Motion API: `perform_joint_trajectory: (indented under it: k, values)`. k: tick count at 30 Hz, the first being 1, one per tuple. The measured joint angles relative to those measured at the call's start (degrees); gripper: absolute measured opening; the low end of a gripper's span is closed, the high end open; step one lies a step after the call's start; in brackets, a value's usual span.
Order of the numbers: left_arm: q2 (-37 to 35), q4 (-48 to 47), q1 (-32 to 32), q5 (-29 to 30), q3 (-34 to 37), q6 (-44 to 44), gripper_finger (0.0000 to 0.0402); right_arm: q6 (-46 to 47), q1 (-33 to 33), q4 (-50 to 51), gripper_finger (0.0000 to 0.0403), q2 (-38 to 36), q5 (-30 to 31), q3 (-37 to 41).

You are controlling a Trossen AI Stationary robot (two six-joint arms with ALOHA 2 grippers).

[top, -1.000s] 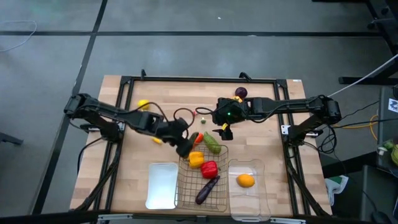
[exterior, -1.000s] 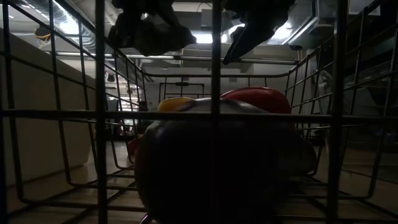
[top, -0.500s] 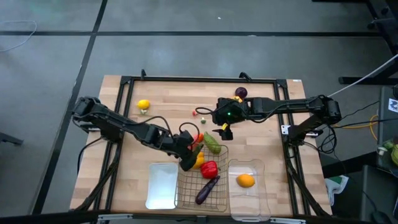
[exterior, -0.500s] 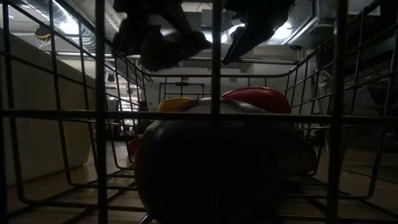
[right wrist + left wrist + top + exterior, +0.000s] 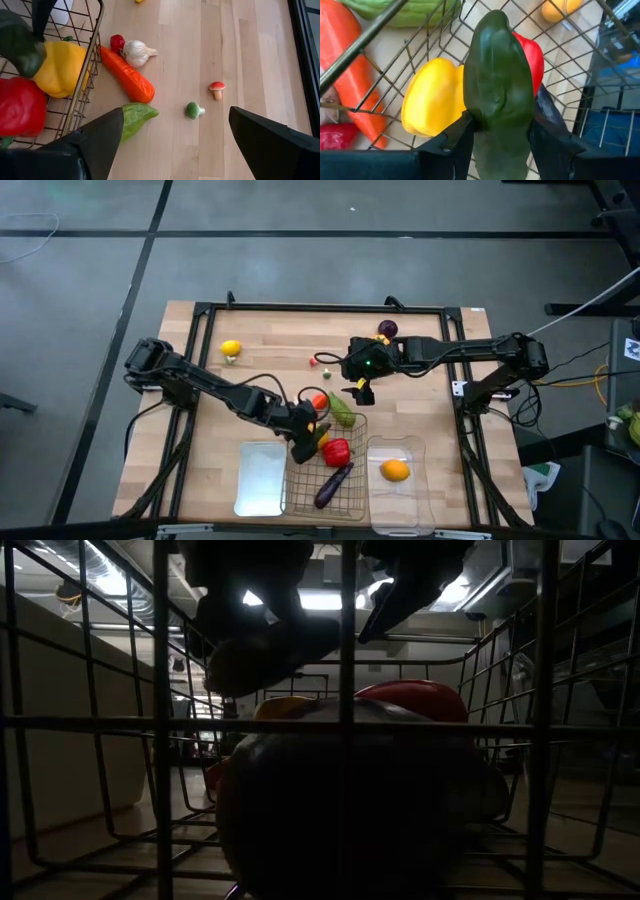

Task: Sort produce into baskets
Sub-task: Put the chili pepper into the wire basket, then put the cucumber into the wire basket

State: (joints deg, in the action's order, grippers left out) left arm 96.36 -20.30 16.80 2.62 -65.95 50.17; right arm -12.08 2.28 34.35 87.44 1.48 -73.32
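My left gripper (image 5: 500,125) is shut on a dark green vegetable (image 5: 497,75). It hangs over the far left part of the wire-mesh basket (image 5: 325,475), just above a yellow pepper (image 5: 432,97) and a red pepper (image 5: 337,451). A purple eggplant (image 5: 333,483) lies in the same basket. A carrot (image 5: 127,75) and a light green cucumber (image 5: 343,412) lie on the table at the basket's far rim. My right gripper (image 5: 358,390) hangs open above the table beyond that rim, touching nothing. The low view shows the left gripper and its vegetable (image 5: 255,640) as a dark shape. My left gripper pinches the dark green vegetable between its two fingers, one on each side of its rear part (image 5: 495,132). The fingers slant down from the table's far left. The front end (image 5: 492,25) juts out past the fingertips. The vegetable is lifted clear of the peppers below it.
A flat white tray (image 5: 260,478) lies left of the wire basket; a clear bin (image 5: 410,495) on its right holds an orange fruit (image 5: 396,470). On the table lie a lemon (image 5: 231,348), a purple piece (image 5: 387,329), a garlic bulb (image 5: 136,51), a small mushroom (image 5: 217,89) and a small green piece (image 5: 193,110).
My left gripper has carried the dark green vegetable down and toward the table's near edge, from the wire basket's far left corner to above the peppers inside it. It has rolled a little and stayed shut on the vegetable.
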Motion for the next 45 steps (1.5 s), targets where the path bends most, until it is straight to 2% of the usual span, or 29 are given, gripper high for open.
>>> perform_joint_trajectory:
  k: [11,16,22,25,32,36,45]
  values:
    - [0.0,-0.1,-0.1,0.0,0.0,-2.8,0.0167,0.0,0.0,0.0,0.0360,0.0,0.0,0.0]
    - [0.0,-0.1,-0.1,2.4,0.0,-3.1,0.0167,0.0,0.0,0.0,0.0360,0.0,0.0,0.0]
    - [0.0,0.0,-0.1,2.4,0.0,-7.3,0.0168,0.0,0.0,0.0,0.0360,0.0,0.0,0.0]
    - [0.0,-0.1,-0.3,2.4,0.0,-7.1,0.0184,0.0,0.0,0.0,0.0360,0.0,0.0,0.0]
    - [0.0,-0.1,-1.2,1.5,0.0,-6.9,0.0250,0.1,0.0,0.1,0.0360,0.0,0.0,0.0]
    - [0.0,0.0,-2.0,0.7,0.0,-6.8,0.0265,3.8,0.0,0.3,0.0360,0.0,0.0,0.0]
    - [-1.8,0.0,-2.3,0.5,0.0,-10.9,0.0259,19.3,0.0,3.4,0.0360,0.1,0.0,0.0]
